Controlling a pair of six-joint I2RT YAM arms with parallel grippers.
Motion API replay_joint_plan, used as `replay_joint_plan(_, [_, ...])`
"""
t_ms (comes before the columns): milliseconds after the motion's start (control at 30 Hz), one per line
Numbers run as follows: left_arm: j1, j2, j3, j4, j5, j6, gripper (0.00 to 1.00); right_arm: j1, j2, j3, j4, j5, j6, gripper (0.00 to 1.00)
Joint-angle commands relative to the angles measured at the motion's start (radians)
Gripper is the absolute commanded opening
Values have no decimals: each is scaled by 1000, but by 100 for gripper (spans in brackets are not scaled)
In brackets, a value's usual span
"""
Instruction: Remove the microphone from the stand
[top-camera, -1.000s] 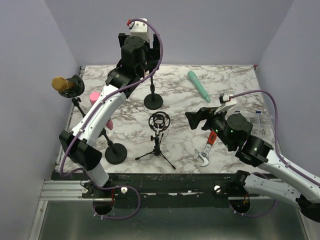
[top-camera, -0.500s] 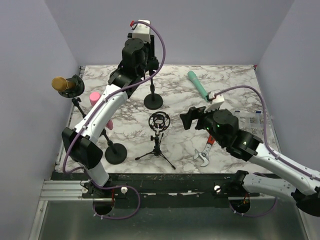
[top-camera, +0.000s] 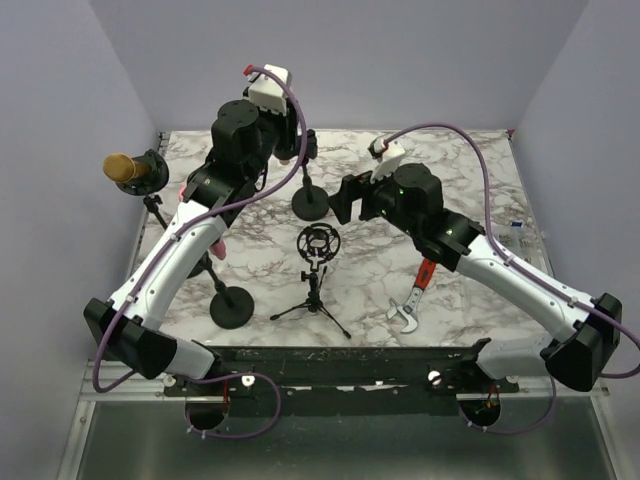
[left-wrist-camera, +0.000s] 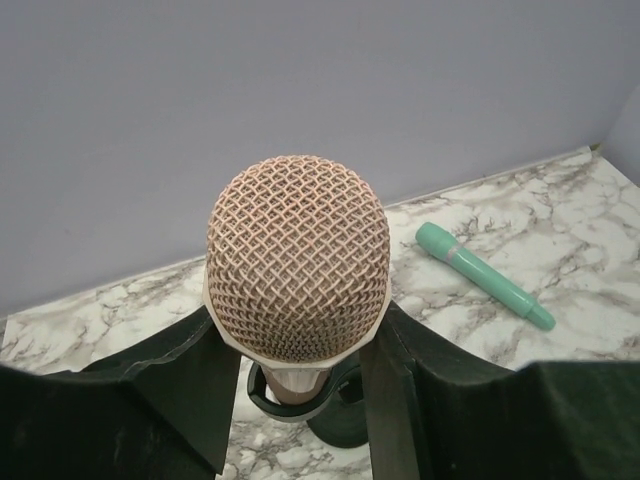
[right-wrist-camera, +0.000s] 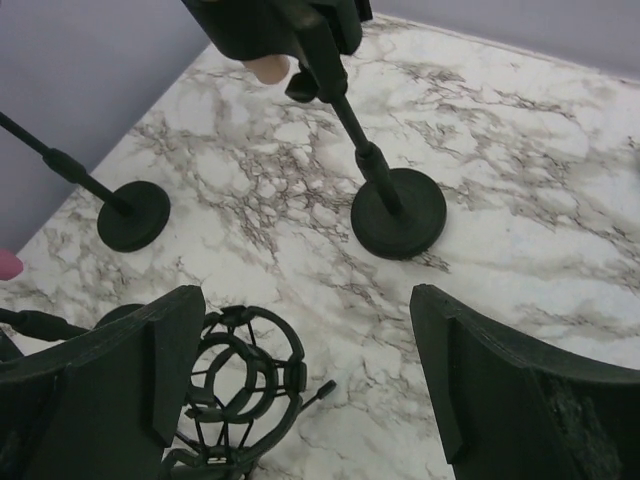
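A microphone (left-wrist-camera: 297, 258) with a copper mesh head stands upright in the clip (left-wrist-camera: 300, 385) of a black stand (top-camera: 308, 203) at the back middle of the table. My left gripper (left-wrist-camera: 300, 335) is shut on the head, one finger pressed against each side. From above, the left gripper (top-camera: 292, 143) hides the microphone. The right wrist view shows only the microphone's pale lower end (right-wrist-camera: 268, 68) above the stand's pole (right-wrist-camera: 345, 110) and round base (right-wrist-camera: 398, 212). My right gripper (top-camera: 345, 200) is open just right of that base, holding nothing.
A shock mount on a tripod (top-camera: 318, 247) stands in front of the stand, beside the right gripper's left finger (right-wrist-camera: 170, 350). A gold microphone (top-camera: 125, 168) and a pink one (top-camera: 188, 193) sit at the left, with a second stand base (top-camera: 232, 308). A green microphone (left-wrist-camera: 480, 275) and a red wrench (top-camera: 415, 295) lie on the table.
The left gripper has closed on the microphone's head. The right arm has swung left and away from me, from the table's right side to beside the stand's base.
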Motion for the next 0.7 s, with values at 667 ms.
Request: replay_joint_plan(667, [5,-225,-75,-102,184,73,0,-50,338,290,124,-350,-155,95])
